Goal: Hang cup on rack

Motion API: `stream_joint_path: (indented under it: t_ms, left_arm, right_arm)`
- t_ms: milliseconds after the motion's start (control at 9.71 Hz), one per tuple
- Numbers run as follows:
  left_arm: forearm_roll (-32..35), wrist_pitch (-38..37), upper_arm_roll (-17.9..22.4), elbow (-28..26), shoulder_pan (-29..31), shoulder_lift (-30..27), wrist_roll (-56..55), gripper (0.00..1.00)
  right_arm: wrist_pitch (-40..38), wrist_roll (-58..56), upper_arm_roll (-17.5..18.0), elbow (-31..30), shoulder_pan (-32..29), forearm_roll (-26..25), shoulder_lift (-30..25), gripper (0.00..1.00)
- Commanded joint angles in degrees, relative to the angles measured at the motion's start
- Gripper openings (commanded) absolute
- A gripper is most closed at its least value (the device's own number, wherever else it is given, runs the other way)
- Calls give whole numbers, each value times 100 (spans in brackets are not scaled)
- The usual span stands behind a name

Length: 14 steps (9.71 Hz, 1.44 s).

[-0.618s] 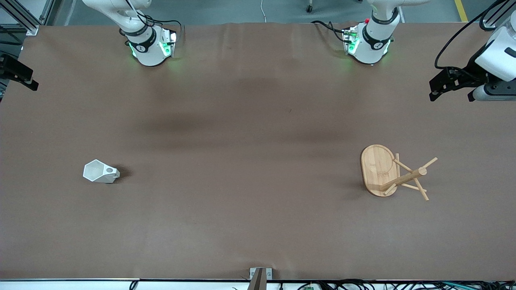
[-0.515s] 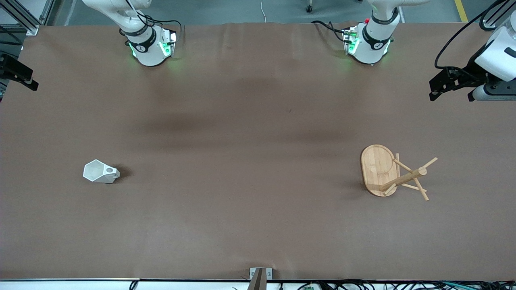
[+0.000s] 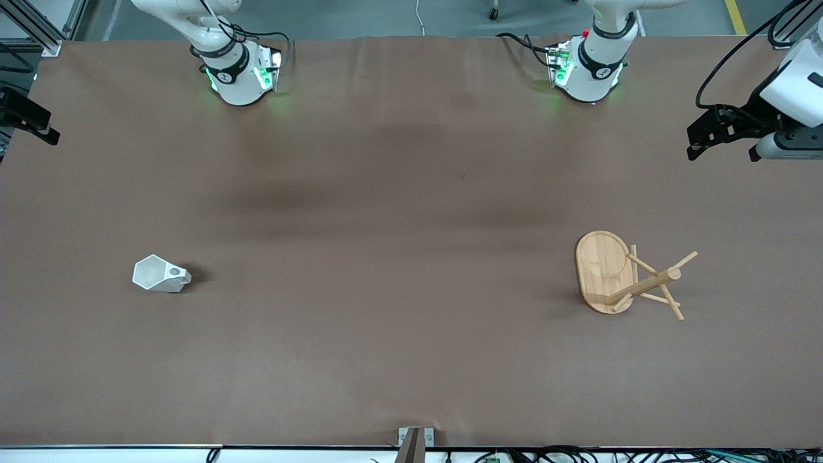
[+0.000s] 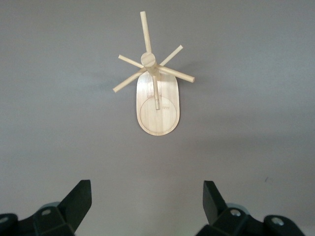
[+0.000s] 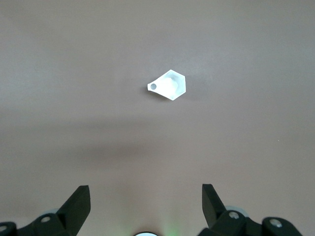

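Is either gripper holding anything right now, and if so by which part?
Nothing is held. The left gripper and right gripper are both open and empty; the cup stands on the table, and the rack stands apart from it.

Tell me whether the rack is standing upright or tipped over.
Upright: the rack rests flat on its oval base, and the left wrist view looks down on the post's top, pegs fanning out around it.

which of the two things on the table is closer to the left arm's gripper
The bamboo mug rack, standing at the left arm's end of the table. The left gripper hangs high above that end, jaws open, while the white faceted cup sits at the right arm's end.
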Motion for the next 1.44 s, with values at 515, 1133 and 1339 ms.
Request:
stream_joint_path:
  t_ms: [515, 1133, 1339]
  left_arm:
    - [87, -87, -13, 26, 191, 181, 311, 100]
    - [34, -105, -4, 18, 218, 137, 407, 100]
    - [26, -105, -4, 0, 218, 146, 381, 100]
  right_arm:
    - [2492, -713, -520, -1734, -143, 52, 808, 99]
    - [4643, -950, -521, -2550, -161, 105, 2040, 96]
    - [4979, -1020, -521, -2595, -160, 376, 2383, 95]
